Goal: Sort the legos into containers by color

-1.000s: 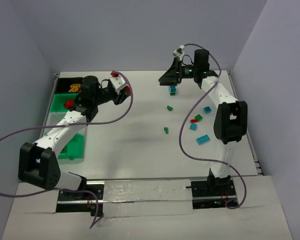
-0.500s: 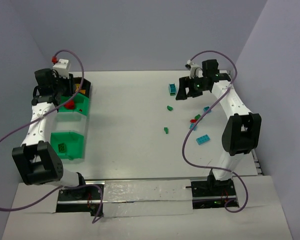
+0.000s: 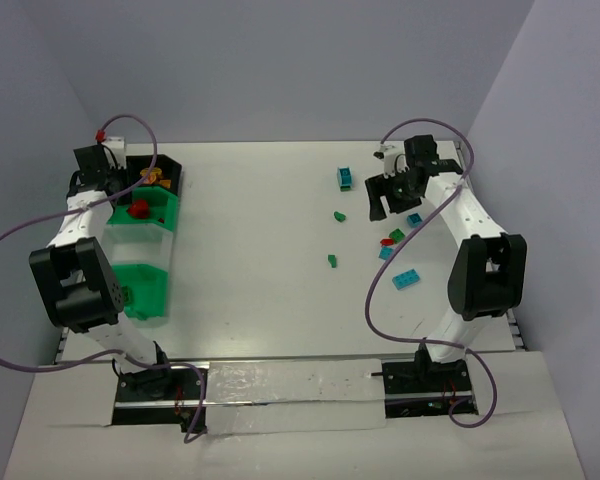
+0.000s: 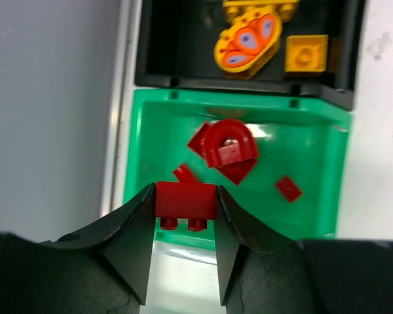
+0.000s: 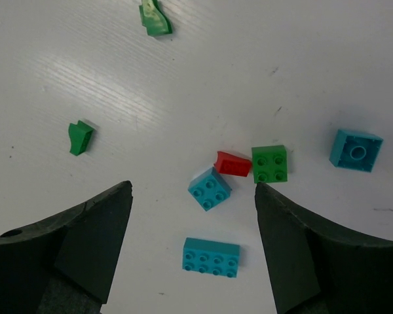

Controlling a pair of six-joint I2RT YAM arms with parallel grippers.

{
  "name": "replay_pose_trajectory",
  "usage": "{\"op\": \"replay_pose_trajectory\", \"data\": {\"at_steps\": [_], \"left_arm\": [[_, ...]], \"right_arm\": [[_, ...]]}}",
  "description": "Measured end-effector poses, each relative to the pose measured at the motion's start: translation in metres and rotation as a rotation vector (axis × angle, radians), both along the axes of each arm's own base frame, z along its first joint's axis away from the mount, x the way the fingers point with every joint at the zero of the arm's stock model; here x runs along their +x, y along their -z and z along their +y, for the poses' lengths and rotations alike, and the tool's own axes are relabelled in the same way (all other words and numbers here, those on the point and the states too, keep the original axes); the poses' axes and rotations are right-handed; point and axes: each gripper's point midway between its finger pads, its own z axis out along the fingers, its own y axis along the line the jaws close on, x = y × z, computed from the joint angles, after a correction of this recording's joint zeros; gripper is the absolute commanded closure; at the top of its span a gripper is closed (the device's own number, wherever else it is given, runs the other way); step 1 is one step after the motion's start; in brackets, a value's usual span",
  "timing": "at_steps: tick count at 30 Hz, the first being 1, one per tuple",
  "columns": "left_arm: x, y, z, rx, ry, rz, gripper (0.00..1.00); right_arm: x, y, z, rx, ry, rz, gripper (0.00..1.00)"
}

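My left gripper (image 4: 185, 204) is shut on a red brick (image 4: 185, 199) and holds it over the near edge of a green bin (image 4: 139, 150). That bin holds a red arched piece (image 4: 229, 147) and a small red plate (image 4: 289, 188). The black bin (image 4: 183, 82) behind it holds yellow-orange pieces (image 4: 247, 42). My right gripper (image 5: 193, 191) is open and empty above loose legos: a teal square brick (image 5: 209, 188), a red piece (image 5: 233, 163), a green square brick (image 5: 270, 163) and a long teal brick (image 5: 211, 256).
The bins stand in a row along the table's left edge (image 3: 152, 235). More legos lie on the right half: a teal brick (image 3: 345, 178), green bits (image 3: 338, 215) (image 3: 332, 260), and another teal brick (image 5: 355, 149). Purple cables loop beside both arms.
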Motion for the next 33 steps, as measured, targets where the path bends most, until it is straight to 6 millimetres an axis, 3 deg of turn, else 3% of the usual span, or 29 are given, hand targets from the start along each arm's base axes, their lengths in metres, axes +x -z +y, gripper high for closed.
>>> {"op": "replay_pose_trajectory", "data": {"at_steps": [8,11,15,20,33], "left_arm": [[-0.006,0.021,0.017,0.056,-0.044,0.078,0.57],[-0.009,0.026,0.019,0.06,-0.05,0.102,0.45],[-0.012,0.028,0.019,0.058,-0.054,0.116,0.37],[-0.015,0.03,0.016,0.042,-0.052,0.126,0.32],[-0.021,0.03,0.005,-0.018,-0.035,0.14,0.31]], "right_arm": [[-0.007,0.011,-0.016,-0.092,0.008,0.017,0.41],[-0.008,0.014,-0.024,-0.134,0.01,0.025,0.44],[-0.015,0.022,-0.029,-0.167,-0.013,0.049,0.47],[-0.023,0.035,-0.03,-0.182,-0.052,0.086,0.49],[-0.02,0.078,-0.026,-0.256,-0.292,0.138,0.5]]}}
